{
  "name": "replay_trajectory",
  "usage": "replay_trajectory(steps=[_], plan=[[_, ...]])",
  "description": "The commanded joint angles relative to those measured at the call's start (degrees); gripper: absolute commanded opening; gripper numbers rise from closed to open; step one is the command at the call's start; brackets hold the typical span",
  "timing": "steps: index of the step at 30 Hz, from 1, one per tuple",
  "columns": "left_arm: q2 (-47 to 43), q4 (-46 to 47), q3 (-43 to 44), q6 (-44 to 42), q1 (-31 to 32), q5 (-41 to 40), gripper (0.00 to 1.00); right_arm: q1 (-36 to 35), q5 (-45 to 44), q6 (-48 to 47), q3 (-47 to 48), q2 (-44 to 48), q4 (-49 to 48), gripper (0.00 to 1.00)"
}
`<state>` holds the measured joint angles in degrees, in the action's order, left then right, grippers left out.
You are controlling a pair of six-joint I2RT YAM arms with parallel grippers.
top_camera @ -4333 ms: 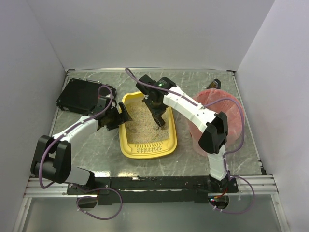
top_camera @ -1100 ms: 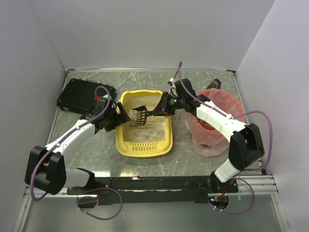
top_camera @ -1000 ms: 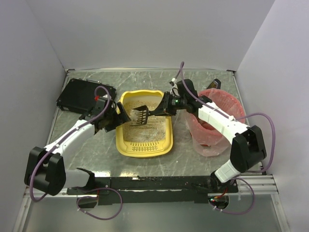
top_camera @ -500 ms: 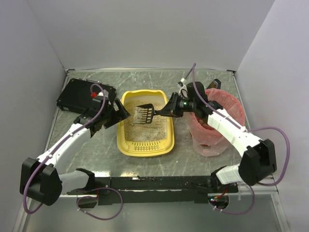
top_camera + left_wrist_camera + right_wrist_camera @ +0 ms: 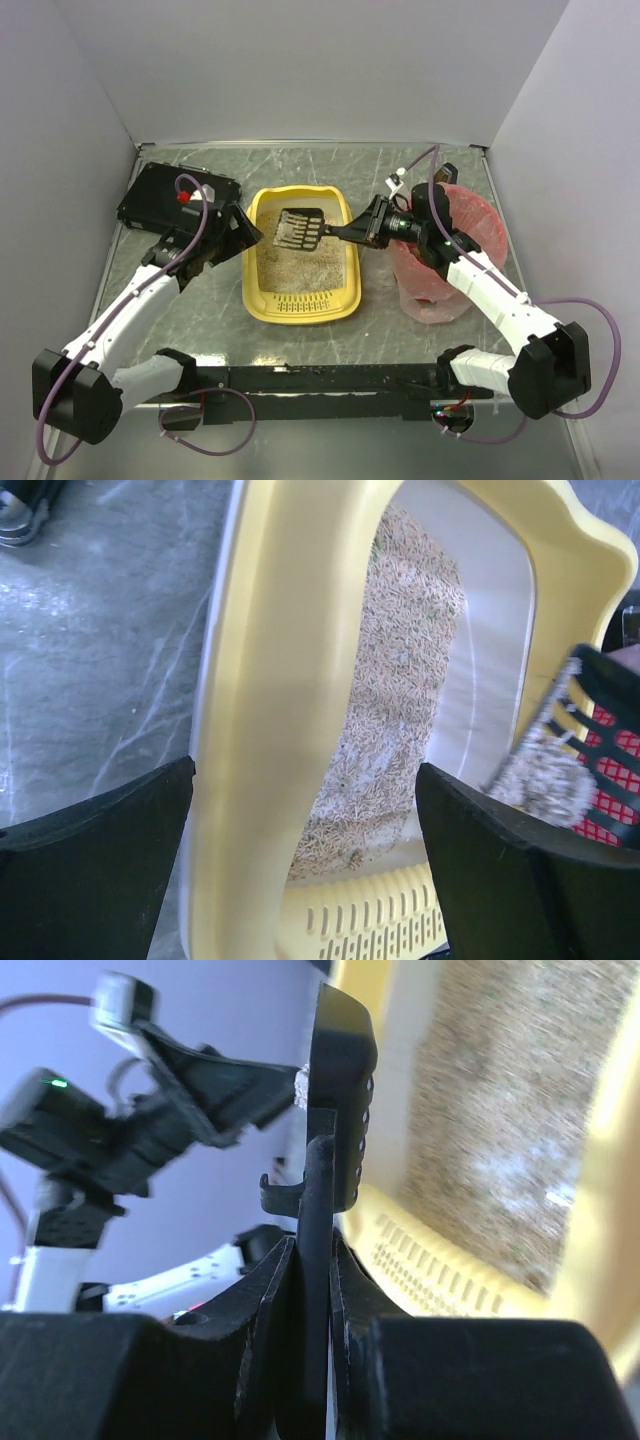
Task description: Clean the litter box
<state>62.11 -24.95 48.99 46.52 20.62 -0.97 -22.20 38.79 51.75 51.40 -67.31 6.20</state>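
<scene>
Right jaws clamp scoop [image 5: 298,228] | left jaws open, litter box [image 5: 300,312] rim between

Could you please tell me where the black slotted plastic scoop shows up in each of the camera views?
Top external: black slotted plastic scoop at centre, over the far end of the yellow plastic litter box.
Left wrist: scoop at the right edge, carrying litter.
Right wrist: scoop edge-on, centre.
Shared landmark: the litter box's slotted rim, seen in all three.
</scene>
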Motion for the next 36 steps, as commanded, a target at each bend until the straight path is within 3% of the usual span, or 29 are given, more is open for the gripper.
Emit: replay_trajectory(steps=[1, 5, 11, 15, 18, 21, 23, 27, 31, 33, 36], plan=[[-2.86, -0.81, 0.94, 1.90, 0.03, -3.33, 0.97, 2.15, 4.36, 4.85, -1.38, 2.61, -10.77, 0.00], [-3.40, -0.27, 0.23, 2.61, -0.05, -2.98, 0.97, 5.06, 2.44, 3.45, -3.76, 7.63, -7.43, 0.00], [-3.13, -2.12, 0.93, 2.34, -0.06, -3.24, 0.97, 6.46, 7.26, 9.24, -3.66, 3.50, -16.21, 0.00], [-3.83, -0.38, -0.65, 3.13, -0.14, -3.42, 0.97, 8.13, 3.70, 4.09, -2.98, 6.49, -6.68, 0.00], [-2.87, 0.08, -1.00, 3.49, -0.14, -1.67, 0.97, 7.96, 6.72, 7.03, -0.78, 3.25, -12.32, 0.00], [-2.25, -0.80, -0.39, 3.14, -0.14, -2.10, 0.97, 8.48, 8.41, 3.83, 0.90, 3.84, -7.28, 0.00], [-2.43, 0.16, -1.09, 3.22, -0.14, -2.11, 0.97, 8.92, 5.00, 1.87, 0.29, 5.95, -1.28, 0.00], [-1.73, 1.22, -1.36, 3.40, -0.14, -0.17, 0.97, 7.44, 6.64, 3.35, 3.00, 2.63, -5.84, 0.00], [-1.46, -0.01, -1.18, 2.78, -0.14, -1.92, 0.97, 7.78, 2.54, -0.85, 3.54, 4.54, 3.89, 0.00], [-1.72, 1.22, -1.88, 2.87, -0.23, -1.49, 0.97, 7.78, 0.41, 0.01, 3.01, 6.14, 2.78, 0.00], [-0.85, 0.87, -1.45, 2.61, -0.23, -0.17, 0.97, 7.34, 4.80, 2.47, 3.80, 3.07, 0.75, 0.00]])
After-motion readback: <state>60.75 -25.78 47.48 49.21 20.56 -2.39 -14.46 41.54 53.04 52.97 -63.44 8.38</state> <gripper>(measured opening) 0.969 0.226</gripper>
